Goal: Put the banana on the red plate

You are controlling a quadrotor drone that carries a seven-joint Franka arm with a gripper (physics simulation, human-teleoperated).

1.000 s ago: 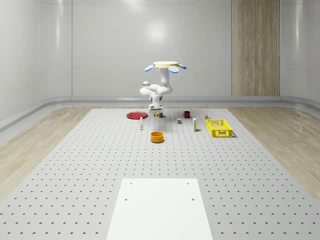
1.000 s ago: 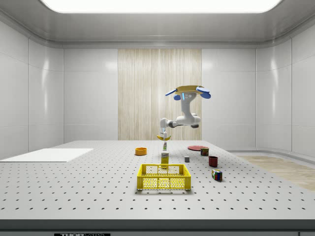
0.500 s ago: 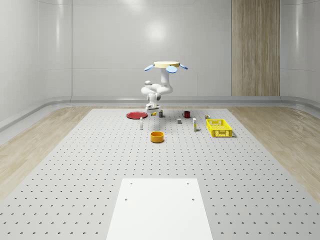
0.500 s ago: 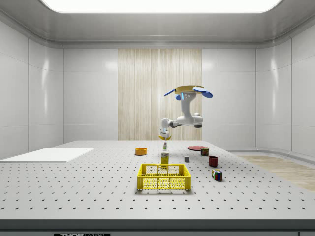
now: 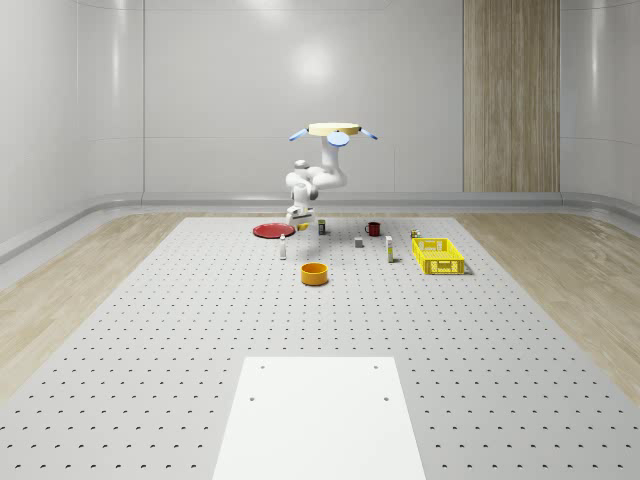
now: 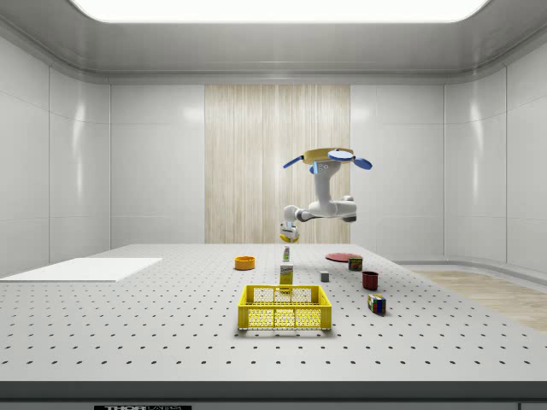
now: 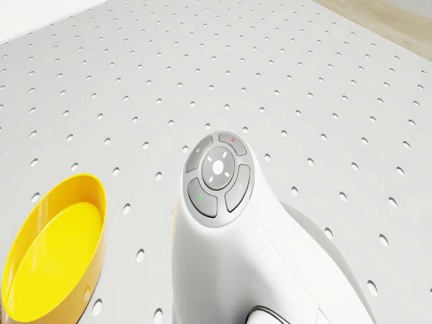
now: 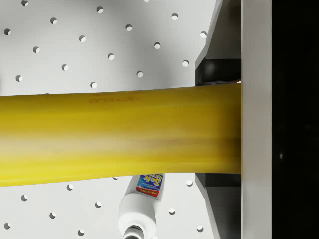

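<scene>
Your drone hovers above the far end of the counter, near the red plate. The pincer is clamped on the banana, holding it in the air; on the wrist view it lies crosswise against one finger. Below it a white bottle stands on the counter. The yellow bowl sits just beside the arm in the drone view.
</scene>
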